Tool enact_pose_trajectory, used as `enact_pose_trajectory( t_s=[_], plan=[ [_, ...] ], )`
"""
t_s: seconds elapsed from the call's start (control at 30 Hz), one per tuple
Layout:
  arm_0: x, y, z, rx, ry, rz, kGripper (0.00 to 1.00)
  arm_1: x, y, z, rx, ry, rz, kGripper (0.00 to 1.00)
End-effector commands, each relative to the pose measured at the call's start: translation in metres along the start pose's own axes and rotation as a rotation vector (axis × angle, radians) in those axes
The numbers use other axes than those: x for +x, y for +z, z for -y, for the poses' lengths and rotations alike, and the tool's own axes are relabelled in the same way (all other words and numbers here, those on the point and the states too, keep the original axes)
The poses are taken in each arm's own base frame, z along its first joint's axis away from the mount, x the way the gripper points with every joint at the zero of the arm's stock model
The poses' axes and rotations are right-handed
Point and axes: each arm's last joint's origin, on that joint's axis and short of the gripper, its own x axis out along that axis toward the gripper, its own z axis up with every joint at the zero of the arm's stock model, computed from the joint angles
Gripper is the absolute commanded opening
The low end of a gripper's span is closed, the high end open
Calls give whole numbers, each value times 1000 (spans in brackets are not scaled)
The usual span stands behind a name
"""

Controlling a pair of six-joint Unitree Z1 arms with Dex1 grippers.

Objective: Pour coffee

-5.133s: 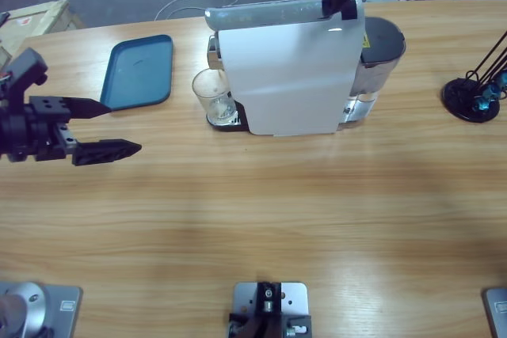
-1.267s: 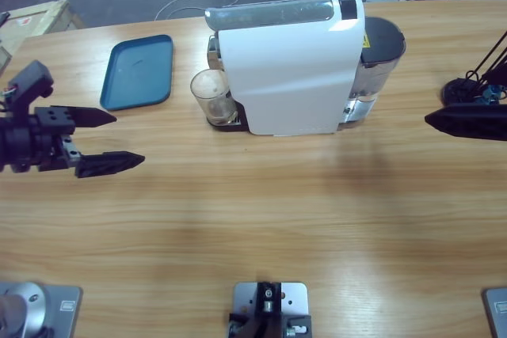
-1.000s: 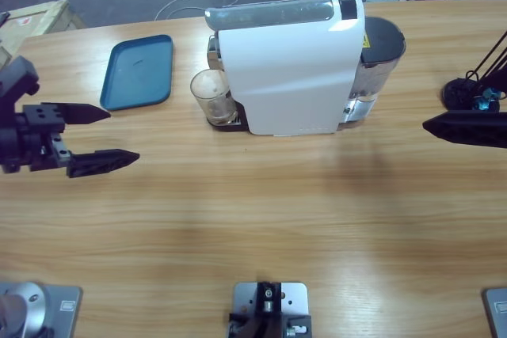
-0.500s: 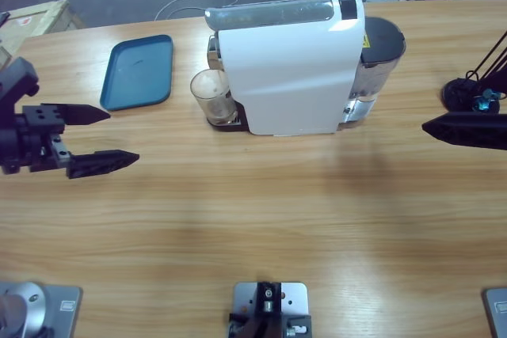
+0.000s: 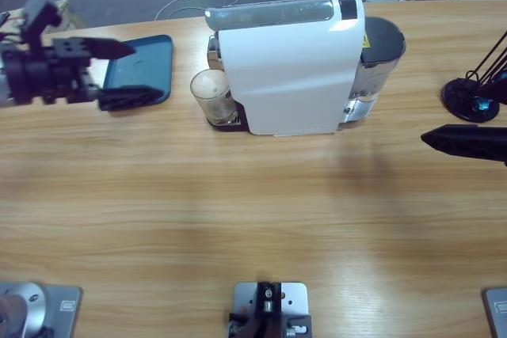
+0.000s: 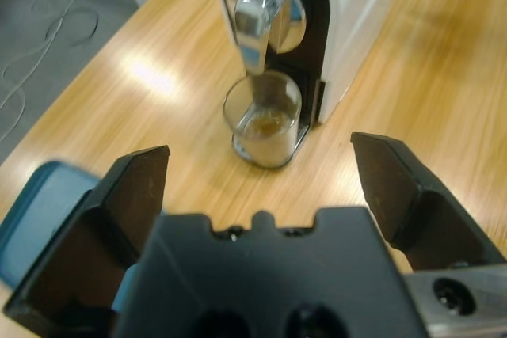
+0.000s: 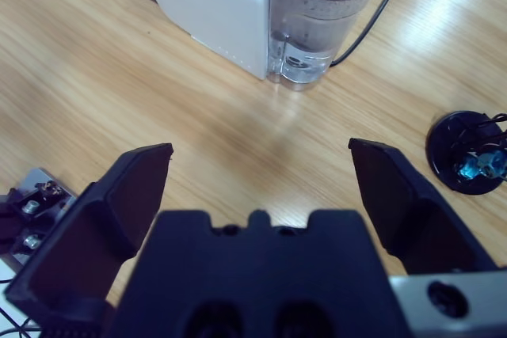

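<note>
We find the left gripper (image 5: 119,73) with jaws wide apart over the blue tray (image 5: 150,53), facing the glass (image 6: 264,116) under the spout (image 6: 257,25). The coffee (image 6: 265,124) lies shallow inside it. We judge the glass light, slick and fragile, best gripped mid-wall. The right gripper (image 5: 432,138) stands open, well apart.

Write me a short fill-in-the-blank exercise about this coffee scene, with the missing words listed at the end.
1. The clear glass holding the coffee stands under the spout of the white ____.
2. The left gripper hovers with its jaws ____, above the edge of the tray.
3. The tray's colour is ____.
4. The right gripper holds ____.

Missing words: coffee machine; open; blue; nothing
</note>
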Motion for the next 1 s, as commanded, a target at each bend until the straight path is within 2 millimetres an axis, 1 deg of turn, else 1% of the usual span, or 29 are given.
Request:
enact_pose_trajectory(
  t_s=[0.03, 0.23, 0.37, 0.47, 0.67, 0.87, 1.0],
  plan=[
    [47, -24, -14, 61, -139, -4, 977, 17, -4, -5, -21, 8, -72, 1000],
    [72, -36, -17, 75, -168, -12, 982, 21, -1, -7, -23, 10, -84, 1000],
    [90, -36, -24, 90, -173, 25, 982, 23, -3, -7, -24, 13, -101, 1000],
    [101, -38, -24, 88, -186, 23, 982, 24, -4, -7, -25, 15, -108, 1000],
    [113, -47, -21, 81, -208, 0, 982, 28, -3, -9, -27, 15, -123, 1000],
    [128, -50, -26, 77, -204, 14, 982, 30, -6, -8, -20, 14, -132, 1000],
    [136, -51, -27, 82, -202, 29, 982, 31, -3, -9, -20, 16, -131, 1000]
  ],
)
